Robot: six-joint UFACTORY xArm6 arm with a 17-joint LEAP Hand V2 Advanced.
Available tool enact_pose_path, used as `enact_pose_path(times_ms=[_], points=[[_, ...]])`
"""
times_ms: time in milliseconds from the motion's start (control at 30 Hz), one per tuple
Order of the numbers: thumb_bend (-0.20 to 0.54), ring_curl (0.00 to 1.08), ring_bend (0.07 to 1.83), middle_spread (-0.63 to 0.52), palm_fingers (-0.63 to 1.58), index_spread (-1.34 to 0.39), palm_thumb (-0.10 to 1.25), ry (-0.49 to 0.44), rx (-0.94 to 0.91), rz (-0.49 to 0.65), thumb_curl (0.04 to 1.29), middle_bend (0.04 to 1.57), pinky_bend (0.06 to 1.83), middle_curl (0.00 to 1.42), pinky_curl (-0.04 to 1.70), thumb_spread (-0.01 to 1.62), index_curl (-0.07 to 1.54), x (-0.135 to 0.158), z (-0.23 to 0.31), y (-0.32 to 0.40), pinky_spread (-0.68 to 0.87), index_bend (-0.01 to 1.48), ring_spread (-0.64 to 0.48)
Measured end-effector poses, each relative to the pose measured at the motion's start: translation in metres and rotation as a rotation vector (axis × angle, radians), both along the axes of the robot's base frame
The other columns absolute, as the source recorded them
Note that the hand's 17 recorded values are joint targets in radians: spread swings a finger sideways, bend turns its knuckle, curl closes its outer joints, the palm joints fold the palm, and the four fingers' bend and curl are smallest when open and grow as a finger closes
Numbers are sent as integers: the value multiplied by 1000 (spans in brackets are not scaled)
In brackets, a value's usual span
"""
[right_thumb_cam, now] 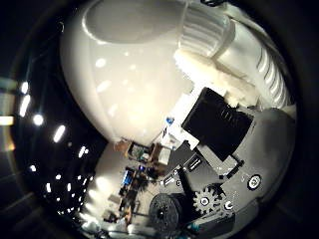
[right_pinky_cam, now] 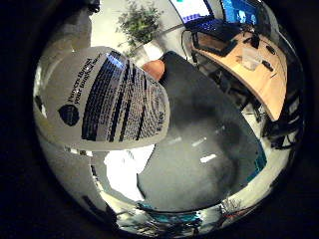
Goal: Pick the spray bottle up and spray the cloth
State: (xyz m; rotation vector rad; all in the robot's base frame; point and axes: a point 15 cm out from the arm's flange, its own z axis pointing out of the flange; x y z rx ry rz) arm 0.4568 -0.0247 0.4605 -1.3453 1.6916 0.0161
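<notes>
The spray bottle [right_pinky_cam: 105,95] is white with a dark printed label and fills much of the little finger side palm view, close to the palm. In the thumb side palm view its smooth white body [right_thumb_cam: 120,70] also fills the picture. My right hand [right_thumb_cam: 227,127] shows there as white, black and geared parts, with fingers curled against the bottle's side. The white cloth [right_pinky_cam: 125,171] lies on the dark grey tabletop [right_pinky_cam: 204,124], below the bottle and away from it.
A small orange thing [right_pinky_cam: 155,68] shows just behind the bottle. A potted plant [right_pinky_cam: 140,22] stands beyond the table. A wooden desk [right_pinky_cam: 254,65] with monitors [right_pinky_cam: 191,10] stands farther off at the side.
</notes>
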Motion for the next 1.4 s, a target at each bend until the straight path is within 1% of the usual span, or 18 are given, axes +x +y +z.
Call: enact_pose_path(times_ms=[200,300,433,500,567,733,900,1000,1200,1400], points=[[-9,573,1428,-191,1235,-260,1062,73,-19,209,1080,1313,1292,662,612,827,630,-56,17,78,-317,1152,-205],[-10,573,1429,-191,1234,-260,1062,99,-36,265,1085,1315,1291,662,617,832,629,-82,29,104,-317,1153,-205],[-10,572,1429,-191,1236,-259,1061,131,-18,352,1089,1315,1291,661,620,835,627,-96,33,139,-315,1153,-205],[-10,572,1429,-191,1236,-259,1061,168,-1,409,1090,1315,1291,660,621,836,627,-102,31,162,-314,1153,-205],[-12,572,1429,-191,1236,-259,1057,209,15,449,1089,1315,1290,660,622,838,627,-104,25,176,-313,1154,-205],[-11,571,1430,-191,1237,-259,1049,314,74,514,1088,1315,1285,660,621,844,626,-95,-5,202,-312,1154,-204],[-10,569,1431,-191,1238,-259,1047,455,119,573,1090,1313,1283,659,620,853,625,-85,-53,225,-319,1153,-203],[-10,568,1431,-191,1238,-259,1046,518,143,590,1093,1313,1283,659,620,857,625,-81,-78,235,-320,1153,-203],[-9,568,1431,-191,1237,-259,1041,610,147,623,1097,1314,1283,659,620,869,625,-82,-116,250,-321,1153,-204],[-9,567,1427,-191,1236,-265,1044,612,132,654,1098,1314,1284,659,620,888,623,-88,-120,260,-321,1151,-204]])
